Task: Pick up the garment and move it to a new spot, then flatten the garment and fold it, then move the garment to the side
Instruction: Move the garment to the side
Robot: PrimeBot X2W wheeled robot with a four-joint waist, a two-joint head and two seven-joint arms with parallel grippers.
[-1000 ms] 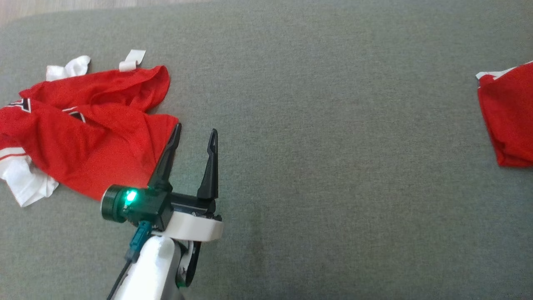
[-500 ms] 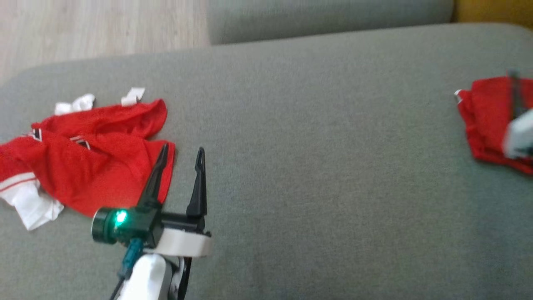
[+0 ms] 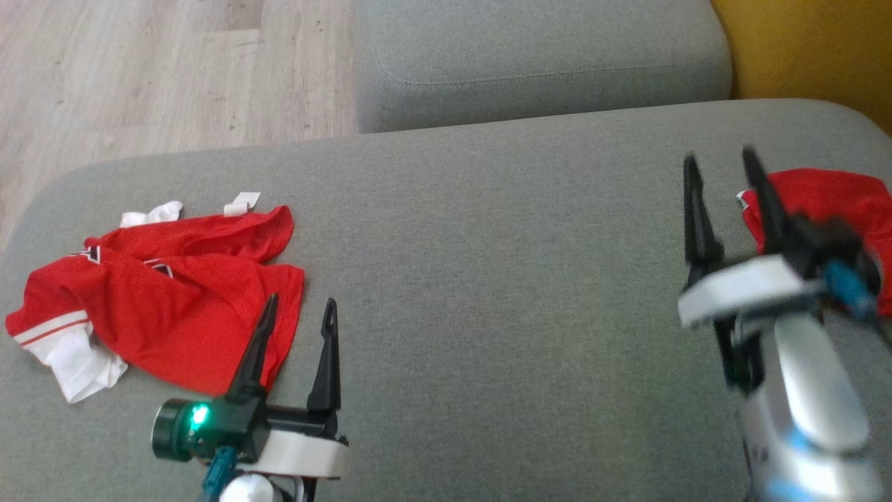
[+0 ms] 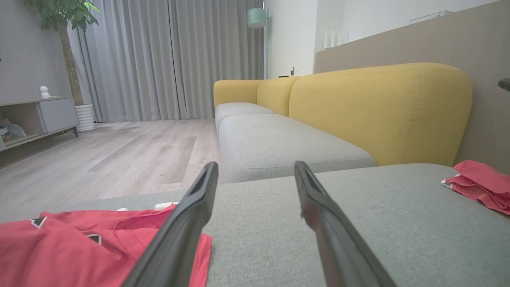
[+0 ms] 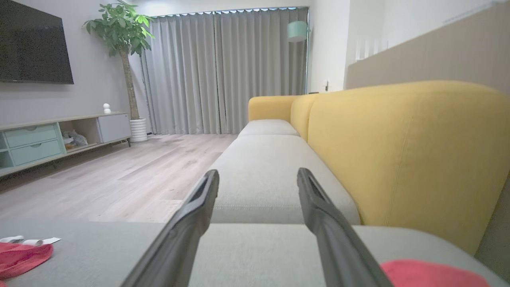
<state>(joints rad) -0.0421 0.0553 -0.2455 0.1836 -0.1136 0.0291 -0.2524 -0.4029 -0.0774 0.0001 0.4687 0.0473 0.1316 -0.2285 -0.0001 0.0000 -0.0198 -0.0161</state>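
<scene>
A folded red garment (image 3: pixel 836 202) lies at the far right of the grey couch seat (image 3: pixel 488 279); it is also the red garment (image 4: pixel 480 185) at the right edge of the left wrist view. My right gripper (image 3: pixel 720 157) stands open just left of it, holding nothing, and its wrist view has the gripper (image 5: pixel 258 172) above a corner of the red cloth (image 5: pixel 434 275). A crumpled red and white garment (image 3: pixel 174 300) lies at the left. My left gripper (image 3: pixel 300 303) is open at its right edge, with the left finger over the cloth (image 4: pixel 79 255).
A second grey seat cushion (image 3: pixel 536 63) adjoins the far edge. Wooden floor (image 3: pixel 139 70) lies beyond the seat's far left. A yellow backrest (image 3: pixel 801 49) rises at the right.
The head camera has tilted up, so the whole picture shifted down. My right gripper has opened, let go of the folded garment, and come into view beside it. The left gripper stays open.
</scene>
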